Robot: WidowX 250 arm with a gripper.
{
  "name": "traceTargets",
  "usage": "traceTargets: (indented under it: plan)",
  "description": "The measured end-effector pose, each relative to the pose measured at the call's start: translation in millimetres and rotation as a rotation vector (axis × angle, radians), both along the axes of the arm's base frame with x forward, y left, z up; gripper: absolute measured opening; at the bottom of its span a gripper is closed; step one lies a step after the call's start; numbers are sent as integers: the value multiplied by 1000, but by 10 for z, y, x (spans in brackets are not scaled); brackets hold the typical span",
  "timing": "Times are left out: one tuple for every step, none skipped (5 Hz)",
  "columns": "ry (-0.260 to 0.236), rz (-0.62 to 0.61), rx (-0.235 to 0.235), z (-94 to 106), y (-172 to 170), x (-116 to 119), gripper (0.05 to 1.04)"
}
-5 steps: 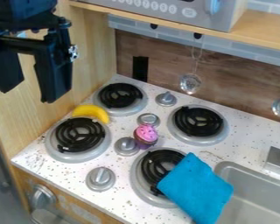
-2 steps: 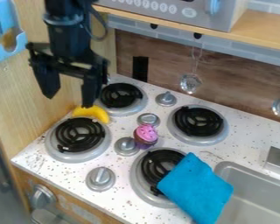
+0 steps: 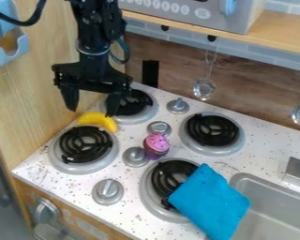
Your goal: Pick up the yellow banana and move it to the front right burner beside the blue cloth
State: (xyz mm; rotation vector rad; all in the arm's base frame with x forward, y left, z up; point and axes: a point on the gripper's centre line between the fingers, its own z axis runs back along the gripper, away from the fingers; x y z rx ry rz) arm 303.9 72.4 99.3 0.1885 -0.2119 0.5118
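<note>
The curved yellow toy banana (image 3: 97, 120) lies on the white speckled stovetop (image 3: 146, 215), behind and to the left of the toy cupcake with pink frosting and a purple base (image 3: 156, 143). The black two-finger gripper (image 3: 91, 112) hangs over the banana, farther behind and left of the cupcake; its fingers are spread apart and hold nothing. Whether a fingertip touches the banana cannot be told.

Directly left of the cupcake is a round black coil burner with a silver rim (image 3: 85, 144); a similar rear burner (image 3: 137, 101) sits behind and left of it, partly covered by the gripper. Just beside the cupcake, to its left and front, stands a round gray knob (image 3: 135, 156). In front and to its right, a bright blue cloth (image 3: 210, 204) partly covers another coil burner (image 3: 165, 180). Farther right and forward of the cupcake is a gray sink (image 3: 271, 201).
</note>
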Motion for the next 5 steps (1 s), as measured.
traceTargets:
  plan:
    - [-52, 108, 12, -166, 233, 93, 1004]
    - [-163, 221, -46, -346, 353, 273, 1004]
    - [-219, 325, -68, -503, 488, 428, 1004]
    - [-222, 457, -94, -682, 550, 586, 1004]
    - [-221, 573, -84, -817, 651, 756, 1004]
